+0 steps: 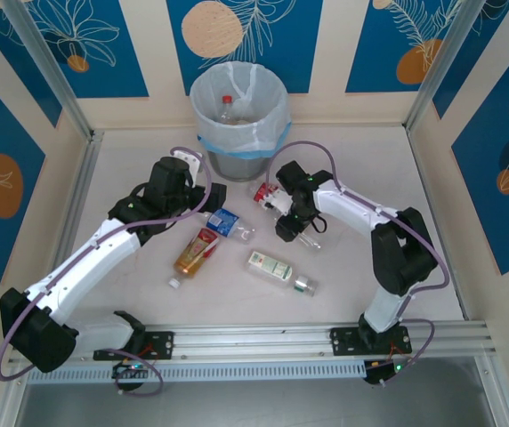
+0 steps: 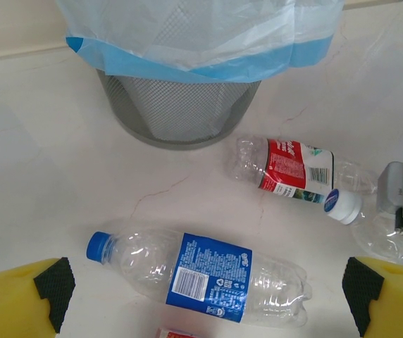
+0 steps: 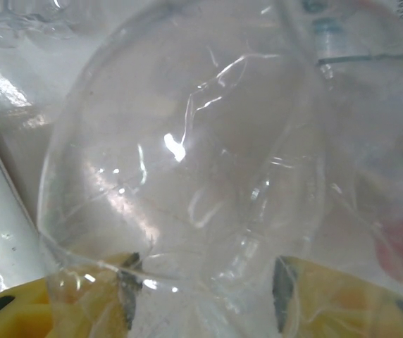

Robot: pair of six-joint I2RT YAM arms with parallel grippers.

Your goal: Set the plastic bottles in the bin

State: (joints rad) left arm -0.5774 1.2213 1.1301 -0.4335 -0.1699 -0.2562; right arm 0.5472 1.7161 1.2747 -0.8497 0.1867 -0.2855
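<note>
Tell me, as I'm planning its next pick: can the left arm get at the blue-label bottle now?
Probably yes. The left gripper hangs open above the blue-label bottle, a finger off each side, nothing lying on it; the red-label bottle lies apart.

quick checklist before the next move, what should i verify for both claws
1. Left claw open: ok.
2. Blue-label bottle lying between the left fingers: ok.
3. Right claw firmly gripping the clear bottle: cannot tell.
4. Red-label bottle clear of the right claw's lift: cannot tell.
5. Bin upright, open, with room: ok.
</note>
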